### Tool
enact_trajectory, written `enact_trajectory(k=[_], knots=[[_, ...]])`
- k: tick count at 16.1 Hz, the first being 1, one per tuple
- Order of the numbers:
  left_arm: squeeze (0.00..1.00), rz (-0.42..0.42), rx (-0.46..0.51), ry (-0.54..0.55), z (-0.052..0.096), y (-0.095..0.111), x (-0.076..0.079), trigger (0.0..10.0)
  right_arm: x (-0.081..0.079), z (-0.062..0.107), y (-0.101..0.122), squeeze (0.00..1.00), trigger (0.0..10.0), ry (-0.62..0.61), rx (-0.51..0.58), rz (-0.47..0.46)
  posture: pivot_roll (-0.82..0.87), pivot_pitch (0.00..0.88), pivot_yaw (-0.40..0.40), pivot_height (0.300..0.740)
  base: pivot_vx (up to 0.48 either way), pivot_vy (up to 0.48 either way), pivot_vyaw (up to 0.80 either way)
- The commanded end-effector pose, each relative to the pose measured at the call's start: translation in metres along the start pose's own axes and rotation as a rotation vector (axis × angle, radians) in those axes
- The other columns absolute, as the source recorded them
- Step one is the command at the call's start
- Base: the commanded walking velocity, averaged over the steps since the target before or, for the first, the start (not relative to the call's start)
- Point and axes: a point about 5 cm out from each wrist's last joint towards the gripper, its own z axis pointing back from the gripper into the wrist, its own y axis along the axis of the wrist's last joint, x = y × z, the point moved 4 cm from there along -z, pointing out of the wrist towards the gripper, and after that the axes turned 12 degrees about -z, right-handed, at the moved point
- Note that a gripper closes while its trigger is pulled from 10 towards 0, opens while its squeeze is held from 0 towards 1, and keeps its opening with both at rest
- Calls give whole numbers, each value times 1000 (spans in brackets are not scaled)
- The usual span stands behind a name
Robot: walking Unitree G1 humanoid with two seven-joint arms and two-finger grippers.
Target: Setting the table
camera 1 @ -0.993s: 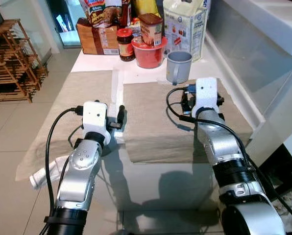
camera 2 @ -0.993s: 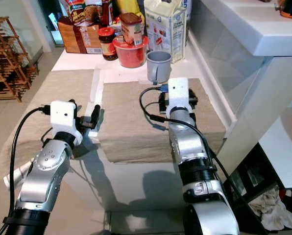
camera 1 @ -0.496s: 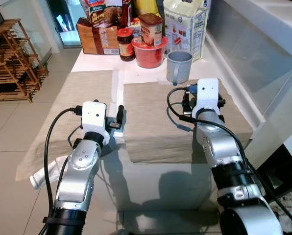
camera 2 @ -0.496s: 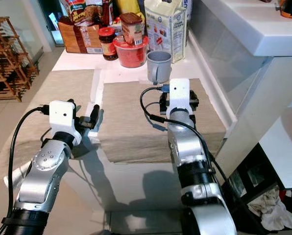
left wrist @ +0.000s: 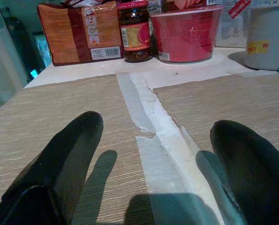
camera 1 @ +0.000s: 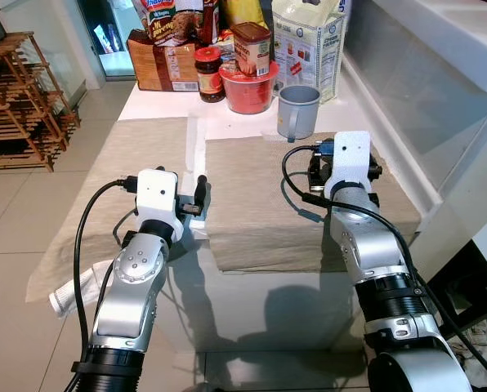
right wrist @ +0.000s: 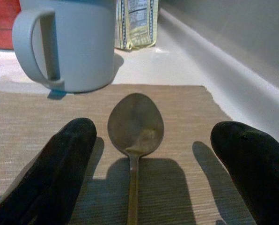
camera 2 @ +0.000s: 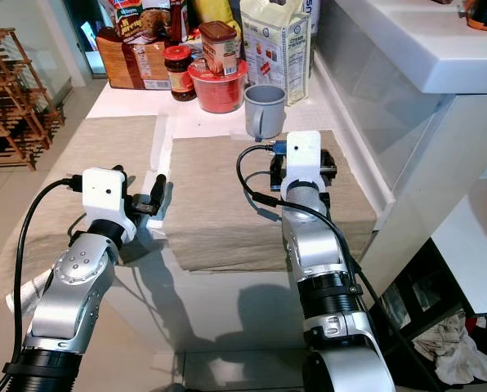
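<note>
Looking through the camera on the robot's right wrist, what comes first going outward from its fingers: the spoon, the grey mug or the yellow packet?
1. Spoon: on the mat, between the open fingers of the right gripper.
2. Grey mug: beyond the spoon's bowl, at the mat's far edge.
3. Yellow packet: farthest, behind the mug near the wall.

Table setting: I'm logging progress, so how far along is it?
Done: two placemats laid, grey mug at the right mat's far edge, spoon lying on that mat. In hand: right gripper open around the spoon. Left: the left placemat, with the left gripper open at its edge.
</note>
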Motion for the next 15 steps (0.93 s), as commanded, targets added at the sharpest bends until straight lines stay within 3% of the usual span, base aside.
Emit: enact_trajectory(k=[1,8,10,15], knots=[[0,-18,-2,10,1,0,-3,10000,0,2,1,0,10000,-8,2,-4,-33,0,68,740,0,0,0],[0,-25,-4,10,4,1,-5,10000,5,0,-31,0,10000,-53,-145,-29,-19,0,73,740,0,0,0],[0,-30,-6,12,5,0,-7,10000,9,-1,-50,0,10000,-77,-249,-52,-11,0,74,740,0,0,0],[0,-34,-5,13,5,1,-8,10000,13,1,-63,0,10000,-107,-317,-93,-12,0,75,740,0,0,0]])
